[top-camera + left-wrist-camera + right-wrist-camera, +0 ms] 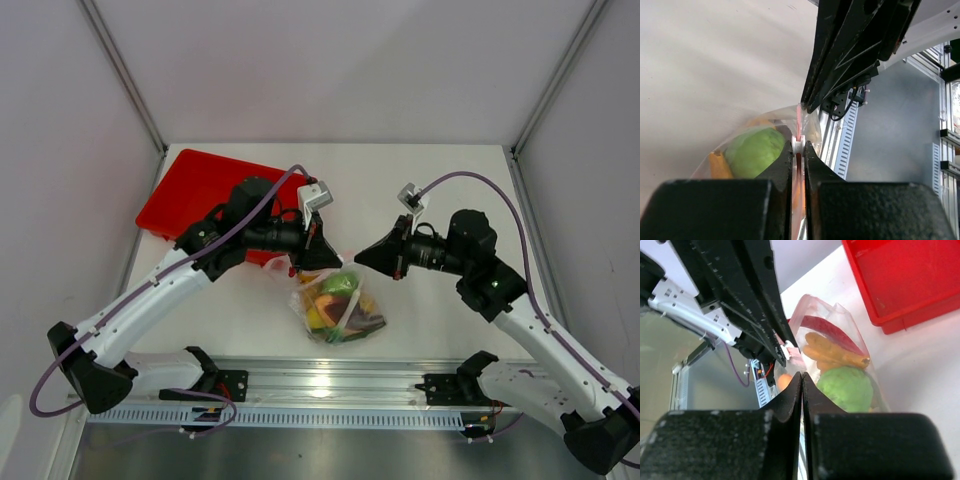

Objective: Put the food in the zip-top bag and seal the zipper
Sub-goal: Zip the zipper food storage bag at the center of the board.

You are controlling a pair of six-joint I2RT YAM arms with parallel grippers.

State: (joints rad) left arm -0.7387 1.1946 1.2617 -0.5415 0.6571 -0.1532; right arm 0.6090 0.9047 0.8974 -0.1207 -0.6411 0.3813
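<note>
The zip-top bag (338, 305) hangs between both grippers just above the table, with the food inside it. Through the clear plastic I see a green lime (846, 387), orange pieces (835, 352) and a red piece. My left gripper (798, 150) is shut on the pink zipper (799, 117) at its white slider (798, 144). In the top view the left gripper (325, 258) holds the bag's upper left. My right gripper (802, 377) is shut, and its tips meet the far end of the pink strip. From above, the right gripper (362, 258) sits at the bag's upper right.
The red tray (200, 190) lies at the back left, behind the left arm. A metal rail (330, 385) runs along the near table edge, below the bag. Grey walls close in the table at the back and on both sides.
</note>
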